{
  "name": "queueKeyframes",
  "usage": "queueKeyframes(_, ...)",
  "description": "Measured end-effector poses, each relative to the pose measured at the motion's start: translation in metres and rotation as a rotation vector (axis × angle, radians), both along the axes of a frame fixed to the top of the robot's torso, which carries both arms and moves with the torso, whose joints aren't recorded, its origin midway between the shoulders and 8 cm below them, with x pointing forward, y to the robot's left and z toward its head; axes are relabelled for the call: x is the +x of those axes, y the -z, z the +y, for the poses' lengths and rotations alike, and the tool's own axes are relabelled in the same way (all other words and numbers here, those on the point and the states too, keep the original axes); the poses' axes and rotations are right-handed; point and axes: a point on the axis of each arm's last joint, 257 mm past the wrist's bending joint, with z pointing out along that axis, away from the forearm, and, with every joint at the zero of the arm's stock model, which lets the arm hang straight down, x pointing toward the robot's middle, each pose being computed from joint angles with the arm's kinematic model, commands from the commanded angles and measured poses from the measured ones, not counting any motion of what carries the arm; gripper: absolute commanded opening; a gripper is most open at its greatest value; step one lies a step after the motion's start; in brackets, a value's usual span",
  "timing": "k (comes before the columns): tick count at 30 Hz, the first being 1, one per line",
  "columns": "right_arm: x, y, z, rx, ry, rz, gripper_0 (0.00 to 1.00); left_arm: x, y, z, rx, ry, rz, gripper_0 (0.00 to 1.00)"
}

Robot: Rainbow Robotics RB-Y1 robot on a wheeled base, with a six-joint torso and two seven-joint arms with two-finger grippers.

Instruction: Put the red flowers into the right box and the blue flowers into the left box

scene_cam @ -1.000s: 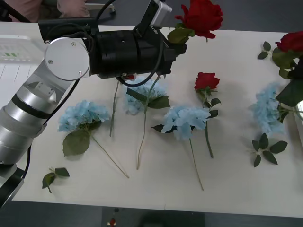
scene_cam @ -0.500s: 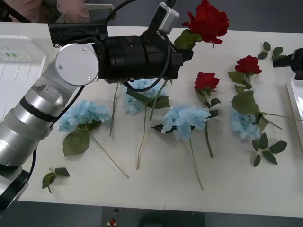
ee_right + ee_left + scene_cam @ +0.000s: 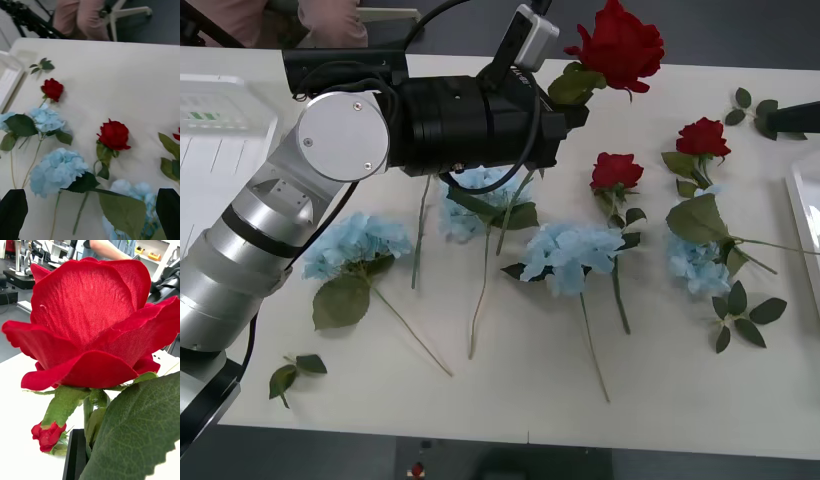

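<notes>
Two red roses lie on the table (image 3: 510, 400) in the front view, one (image 3: 616, 170) just right of the middle blue hydrangea (image 3: 572, 255), another (image 3: 704, 136) farther right. The left gripper (image 3: 568, 108) clenches a third rose (image 3: 618, 42) raised above them. Both trays, left (image 3: 210, 160) and right (image 3: 802, 215), look empty, so nearly everything remains.

The right wrist view shows open black fingers (image 3: 12, 213) hovering over hydrangeas.

The left wrist view shows the clamped rose head (image 3: 90, 326); its leaf (image 3: 138, 431) blocks much.

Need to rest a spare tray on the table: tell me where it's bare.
Free: the near strip below the stem ends, between the loose leaf sprig and the table edge. Crowded: mid-table, where the blue flowers and the red flowers lie.
</notes>
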Motion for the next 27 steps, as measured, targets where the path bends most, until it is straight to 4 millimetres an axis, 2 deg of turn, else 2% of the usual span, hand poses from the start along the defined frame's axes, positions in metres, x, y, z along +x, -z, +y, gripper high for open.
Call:
queueKeyframes(5,-0.012,-0.013,0.032,0.000,-0.192,-0.208,1.00,0.000,0.000,0.000,0.000,0.000,0.000,0.00)
queueKeyframes(13,-0.023,-0.015,0.081,0.139,-0.307,-0.295,1.00,0.000,0.000,0.000,0.000,0.000,0.000,0.00)
queueKeyframes(16,-0.029,-0.007,0.094,0.197,-0.330,-0.297,1.00,0.000,0.000,0.000,0.000,0.000,0.000,0.00)
queueKeyframes(20,-0.031,0.015,0.113,0.261,-0.322,-0.260,1.00,0.000,0.000,0.000,0.000,0.000,0.000,0.00)
queueKeyframes(27,-0.031,0.048,0.167,0.328,-0.346,-0.226,1.00,0.000,0.000,0.000,0.000,0.000,0.000,0.00)
